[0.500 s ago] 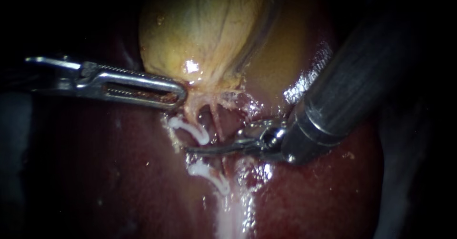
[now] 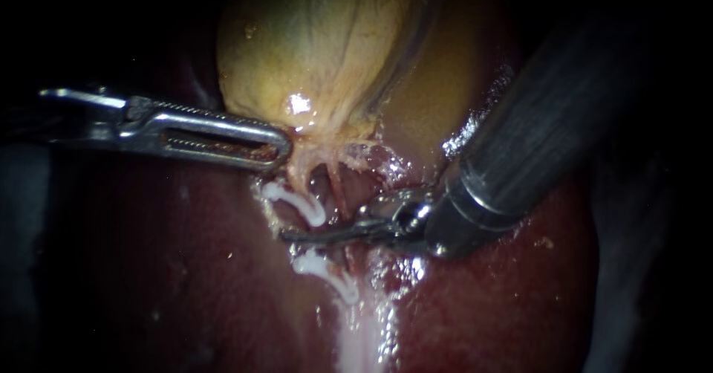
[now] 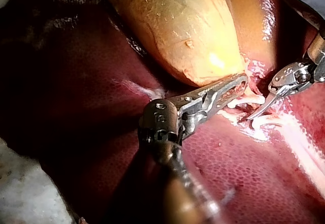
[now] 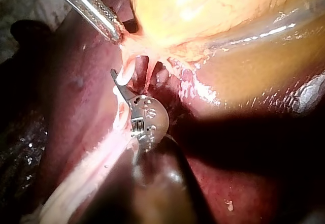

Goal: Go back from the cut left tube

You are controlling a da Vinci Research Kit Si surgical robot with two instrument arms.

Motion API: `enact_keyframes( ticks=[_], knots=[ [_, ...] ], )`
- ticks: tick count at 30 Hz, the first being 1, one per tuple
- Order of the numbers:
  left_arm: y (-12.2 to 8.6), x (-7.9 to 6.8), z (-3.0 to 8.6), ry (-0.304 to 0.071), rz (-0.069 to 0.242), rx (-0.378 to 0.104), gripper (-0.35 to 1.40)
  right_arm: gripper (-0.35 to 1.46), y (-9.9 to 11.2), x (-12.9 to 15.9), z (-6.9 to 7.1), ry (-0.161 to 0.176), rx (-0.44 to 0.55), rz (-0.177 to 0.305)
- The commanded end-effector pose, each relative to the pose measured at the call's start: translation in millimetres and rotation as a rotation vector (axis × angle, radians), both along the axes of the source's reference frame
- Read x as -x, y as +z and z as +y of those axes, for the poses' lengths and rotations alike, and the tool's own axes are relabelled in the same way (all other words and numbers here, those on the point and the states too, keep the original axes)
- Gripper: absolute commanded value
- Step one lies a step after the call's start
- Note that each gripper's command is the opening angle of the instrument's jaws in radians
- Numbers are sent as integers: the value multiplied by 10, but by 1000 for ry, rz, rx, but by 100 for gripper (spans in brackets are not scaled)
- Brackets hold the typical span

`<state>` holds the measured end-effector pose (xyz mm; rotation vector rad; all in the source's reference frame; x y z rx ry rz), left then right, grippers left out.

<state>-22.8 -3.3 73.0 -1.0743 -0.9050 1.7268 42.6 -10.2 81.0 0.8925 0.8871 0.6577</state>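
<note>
Since the dark-shafted right instrument [image 2: 293, 235] has the thin curved blades of its end effector lying together and holding nothing, what is left is a clean retreat. The blades lie across the gap between the upper white clip [image 2: 295, 198] and the lower white clip [image 2: 327, 273], just above the glossy dark red liver [image 2: 186, 284]. The left tube [image 2: 300, 176] is the thin pale strand that runs down from the neck of the rounded, pale yellow gallbladder [image 2: 312, 53] to the upper clip. The spot where it is parted is hidden under the blades, so I cannot confirm the cut by sight.

The silver, slotted end effector of the left instrument [image 2: 278, 150] is closed on the gallbladder at its neck and draws the tissue taut.

To do this well, I would first lift the blade tip slightly off the liver. I would then draw back along the shaft's own line, toward the side it enters from, with the blades held together. The tip is hooked and lies near both clips and near a second strand [image 2: 338, 187] just beside the tube, so any sideways sweep could snag one of them. The left instrument should hold its pull steady.
</note>
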Motion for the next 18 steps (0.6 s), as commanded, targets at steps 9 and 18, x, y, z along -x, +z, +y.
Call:
enact_keyframes(
  ticks=[9,18],
  knots=[
    [0,0,0,0,0,0,-35,135,-1,0,1,39,63,6],
    [3,-2,1,2,-1,0,-35,140,-15,10,-7,-21,174,62]
  ],
)
